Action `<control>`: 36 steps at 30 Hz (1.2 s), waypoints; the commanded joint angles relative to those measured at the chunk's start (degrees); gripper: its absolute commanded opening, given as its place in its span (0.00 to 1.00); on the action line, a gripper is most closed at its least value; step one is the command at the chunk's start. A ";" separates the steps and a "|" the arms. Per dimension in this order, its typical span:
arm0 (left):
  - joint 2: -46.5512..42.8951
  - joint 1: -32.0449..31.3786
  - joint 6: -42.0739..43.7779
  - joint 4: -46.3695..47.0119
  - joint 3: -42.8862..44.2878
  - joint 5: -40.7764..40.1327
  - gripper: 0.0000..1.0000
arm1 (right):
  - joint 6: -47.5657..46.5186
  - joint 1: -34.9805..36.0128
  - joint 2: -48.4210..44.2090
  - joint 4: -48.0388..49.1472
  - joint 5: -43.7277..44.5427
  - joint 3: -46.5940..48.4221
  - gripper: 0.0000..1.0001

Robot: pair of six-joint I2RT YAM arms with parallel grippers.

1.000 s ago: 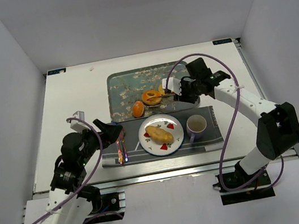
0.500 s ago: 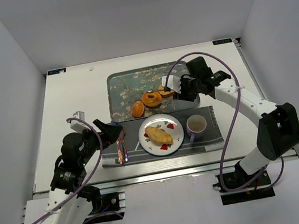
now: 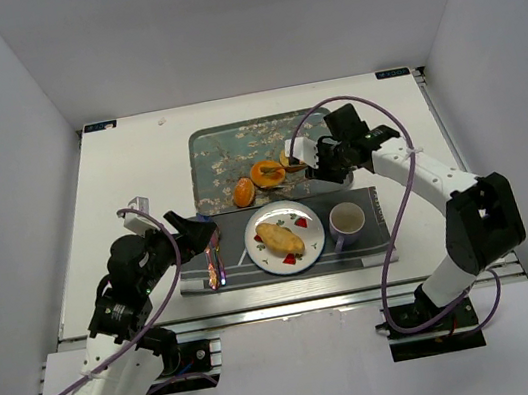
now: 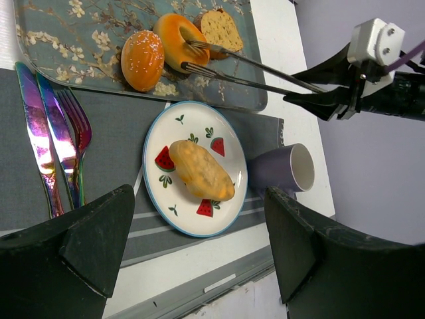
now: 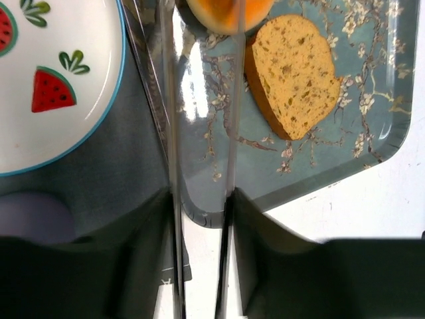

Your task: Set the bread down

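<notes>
Low in the top view, left tool [image 3: 201,231] open above cutlery [image 4: 56,133] on the grey mat [image 3: 372,235]. Just past it, watermelon plate [image 4: 229,143] holding an oblong roll [image 3: 281,236], purple mug [image 3: 346,221] beside. Farther up, floral tray [image 3: 211,151] on the white surface [image 3: 128,170]: seeded bun [image 3: 243,193], glazed bread [image 3: 266,172], brown slice [image 5: 292,73]. Right tool [image 3: 313,159] closed on metal tongs [image 4: 249,72] (tips straddling the glazed bread).
</notes>
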 commanded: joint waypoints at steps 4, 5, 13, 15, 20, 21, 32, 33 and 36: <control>-0.08 -0.01 0.09 -0.24 0.13 -0.56 0.88 | 0.79 0.19 0.47 0.03 0.32 2.69 0.25; -0.34 -0.01 0.09 -0.67 0.31 -0.65 0.88 | 0.44 0.19 -0.32 0.03 -0.12 2.43 0.19; -1.40 -0.01 -0.26 -0.68 -0.31 -0.74 0.88 | -2.02 -0.25 -11.30 -6.45 -5.57 2.34 0.12; -1.22 -0.01 -0.17 -0.59 -0.22 -0.74 0.88 | -3.16 -0.34 -14.89 -9.71 -8.38 1.55 0.12; -0.43 -0.01 -0.08 0.46 -0.22 -0.21 0.88 | -7.90 -0.16 -20.53 -22.27 -12.51 -1.52 0.12; -0.26 -0.01 -0.08 0.64 -0.22 0.14 0.88 | -8.43 -0.25 -21.85 -23.77 -12.69 -2.23 0.12; 0.45 -0.01 -0.26 1.34 -0.57 0.93 0.88 | -10.64 -0.07 -23.44 -30.56 -12.96 -7.42 0.28; 0.36 -0.01 -0.26 1.34 -0.57 0.93 0.88 | -10.64 -0.16 -23.35 -30.47 -12.87 -7.42 0.34; -0.16 -0.01 -0.35 0.90 -0.66 0.85 0.88 | -10.46 -0.07 -23.70 -29.94 -13.22 -7.07 0.45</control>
